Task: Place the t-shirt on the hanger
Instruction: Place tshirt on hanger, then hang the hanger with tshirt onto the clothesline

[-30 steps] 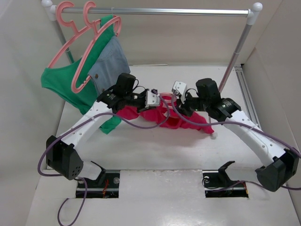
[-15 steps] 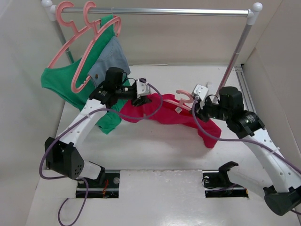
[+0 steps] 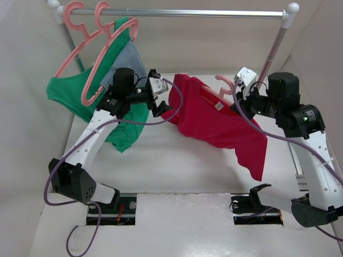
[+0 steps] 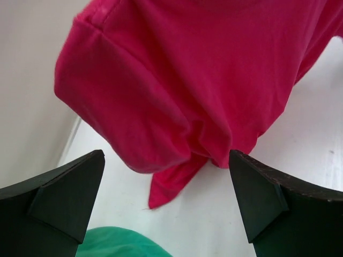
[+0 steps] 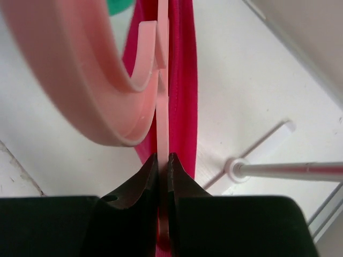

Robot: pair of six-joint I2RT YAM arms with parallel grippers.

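Note:
The crimson t-shirt [image 3: 214, 120] hangs in the air on the pink hanger [image 3: 225, 84], with its lower hem drooping toward the front right. My right gripper [image 3: 236, 100] is shut on the hanger's thin frame just below the hook. In the right wrist view the fingers [image 5: 163, 158] pinch the pink bar [image 5: 162, 107], with red cloth [image 5: 182, 80] behind it. My left gripper [image 3: 163, 95] stands open beside the shirt's left sleeve. In the left wrist view the sleeve [image 4: 187, 80] hangs ahead of the wide-open gripper [image 4: 166, 155], and nothing is between the fingers.
A metal rail [image 3: 177, 13] crosses the back, with its right post [image 3: 270, 53] near my right arm. On its left end hang pink hangers [image 3: 91, 48] bearing a green garment [image 3: 69, 96] and a grey-blue one [image 3: 126, 67]. White walls close both sides.
My right gripper has lifted the hanger and t-shirt off the table, up and to the right. My left gripper has opened, let go of the shirt and moved back and up.

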